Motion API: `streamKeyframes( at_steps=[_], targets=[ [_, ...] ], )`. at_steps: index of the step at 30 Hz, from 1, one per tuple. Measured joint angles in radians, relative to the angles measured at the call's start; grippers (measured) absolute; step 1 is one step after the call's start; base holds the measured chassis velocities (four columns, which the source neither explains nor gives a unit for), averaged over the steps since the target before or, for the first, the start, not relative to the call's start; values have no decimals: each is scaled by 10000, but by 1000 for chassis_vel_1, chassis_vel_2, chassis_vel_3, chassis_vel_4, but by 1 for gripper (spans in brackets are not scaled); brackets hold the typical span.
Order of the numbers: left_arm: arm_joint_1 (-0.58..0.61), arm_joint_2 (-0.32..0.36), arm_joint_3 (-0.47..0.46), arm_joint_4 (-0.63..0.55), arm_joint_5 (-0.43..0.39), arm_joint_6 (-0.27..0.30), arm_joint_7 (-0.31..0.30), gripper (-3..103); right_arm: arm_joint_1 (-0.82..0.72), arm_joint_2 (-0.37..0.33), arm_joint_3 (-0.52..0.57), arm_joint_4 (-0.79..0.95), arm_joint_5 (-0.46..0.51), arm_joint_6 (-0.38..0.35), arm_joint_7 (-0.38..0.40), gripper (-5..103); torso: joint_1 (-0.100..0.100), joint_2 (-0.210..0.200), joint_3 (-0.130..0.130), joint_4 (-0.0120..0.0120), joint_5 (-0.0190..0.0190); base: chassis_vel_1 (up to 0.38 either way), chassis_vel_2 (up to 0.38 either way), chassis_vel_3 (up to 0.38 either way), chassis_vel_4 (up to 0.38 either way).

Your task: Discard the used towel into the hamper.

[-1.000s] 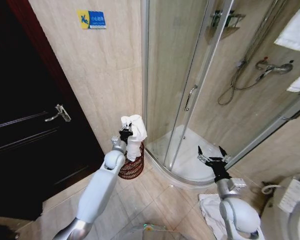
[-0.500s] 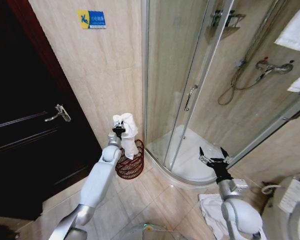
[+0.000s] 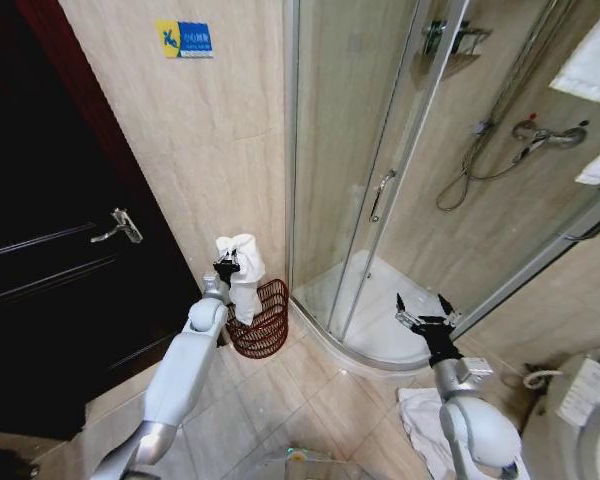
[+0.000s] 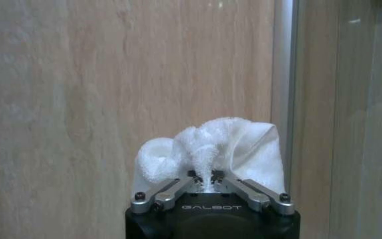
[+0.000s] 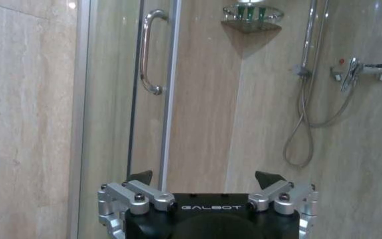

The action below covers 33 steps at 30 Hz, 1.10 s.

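Lowered since before, the towel (image 3: 242, 272) is being pinched by the left claw (image 3: 225, 266), hanging lengthwise above the hamper (image 3: 264, 324); the right claw (image 3: 425, 318) is being held spread.

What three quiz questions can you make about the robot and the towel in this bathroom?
1. True or false: the left gripper is shut on the towel.
2. Where does the towel hang? A) above the hamper's near rim B) on the shower floor C) over the door handle
3. How do the right gripper's jaws stand?

Key: 1. True. 2. A. 3. Open, holding nothing, near the shower's edge.
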Motion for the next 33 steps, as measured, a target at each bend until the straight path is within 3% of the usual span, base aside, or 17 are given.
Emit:
streamKeyframes(
  at_steps=[3,9,15,24,33],
  targets=[
    [-99,-49,112,177,12,85,-13,21,34,-2,-1,-32,0,0,-5,100,0,0,0,0,0,0,0,0,0],
    [-146,-36,189,266,35,379,-24,37,58,-4,-12,-51,2,12,1,100,0,0,0,-1,0,0,0,0,0],
    [-86,-39,193,270,112,469,-38,64,29,-47,58,-99,115,87,10,100,0,0,0,-1,0,0,0,0,0],
    [767,87,-73,-1135,-130,670,-49,96,85,-52,22,-192,150,155,27,100,1,0,0,-1,1,0,0,0,0],
    [2505,92,-918,-3081,-268,696,37,100,-17,-60,49,-100,294,170,49,100,0,0,-1,-2,0,0,0,0,0]
  ],
)
